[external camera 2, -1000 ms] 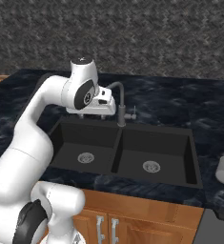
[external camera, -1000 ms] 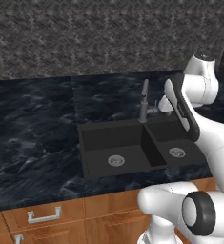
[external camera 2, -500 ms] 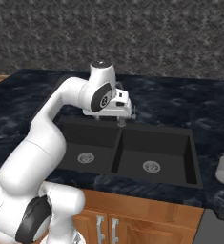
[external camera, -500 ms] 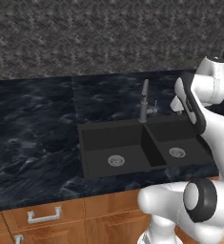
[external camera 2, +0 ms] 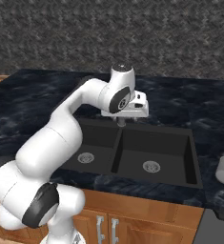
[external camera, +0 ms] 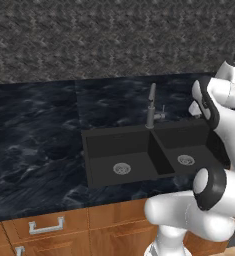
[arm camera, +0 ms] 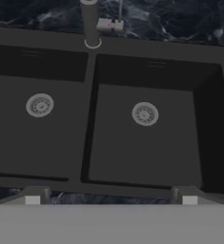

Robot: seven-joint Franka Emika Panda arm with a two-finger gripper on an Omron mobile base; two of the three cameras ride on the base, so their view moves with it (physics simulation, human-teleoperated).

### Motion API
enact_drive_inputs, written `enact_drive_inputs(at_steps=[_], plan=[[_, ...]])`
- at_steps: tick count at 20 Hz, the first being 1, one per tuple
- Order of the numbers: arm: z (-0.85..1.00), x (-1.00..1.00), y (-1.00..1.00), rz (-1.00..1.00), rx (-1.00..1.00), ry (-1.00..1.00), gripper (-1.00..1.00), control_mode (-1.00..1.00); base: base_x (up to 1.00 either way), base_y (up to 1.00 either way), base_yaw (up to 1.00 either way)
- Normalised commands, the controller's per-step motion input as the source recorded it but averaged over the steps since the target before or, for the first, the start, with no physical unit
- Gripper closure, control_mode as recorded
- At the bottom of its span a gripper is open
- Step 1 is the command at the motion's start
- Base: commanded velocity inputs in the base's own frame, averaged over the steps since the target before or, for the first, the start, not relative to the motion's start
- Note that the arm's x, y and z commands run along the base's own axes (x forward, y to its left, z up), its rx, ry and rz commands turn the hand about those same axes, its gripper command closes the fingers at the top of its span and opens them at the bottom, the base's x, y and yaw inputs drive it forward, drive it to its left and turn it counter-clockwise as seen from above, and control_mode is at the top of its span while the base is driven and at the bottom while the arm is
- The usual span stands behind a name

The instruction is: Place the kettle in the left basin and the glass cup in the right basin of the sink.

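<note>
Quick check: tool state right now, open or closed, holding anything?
Tool: open, fingertips spread wide, nothing between them; it hangs above the sink.

Even, flat rendered light; sharp, slightly dim, no glare.

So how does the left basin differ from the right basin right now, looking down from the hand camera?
The left basin runs off the picture's edge, while the right basin shows whole. The gripper, open, hangs nearer the right basin; the tap rises behind the wall that divides the left basin from the right. Both are matte black, each with a round silver drain, and hold nothing.
</note>
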Motion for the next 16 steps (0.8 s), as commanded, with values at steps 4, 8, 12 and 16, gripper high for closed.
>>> enact_drive_inputs(at_steps=[4, 8, 12, 16], plan=[[0.00, 0.18, -0.54, 0.00, 0.00, 0.00, -1.00, -1.00, 0.00, 0.00, 0.00], [0.00, 0.11, -0.54, 0.00, 0.00, 0.00, -1.00, -1.00, 0.00, 0.00, 0.00], [0.00, 0.07, -0.57, 0.00, 0.00, 0.00, -1.00, -1.00, 0.00, 0.00, 0.00], [0.00, 0.04, -0.59, 0.00, 0.00, 0.00, -1.00, -1.00, 0.00, 0.00, 0.00]])
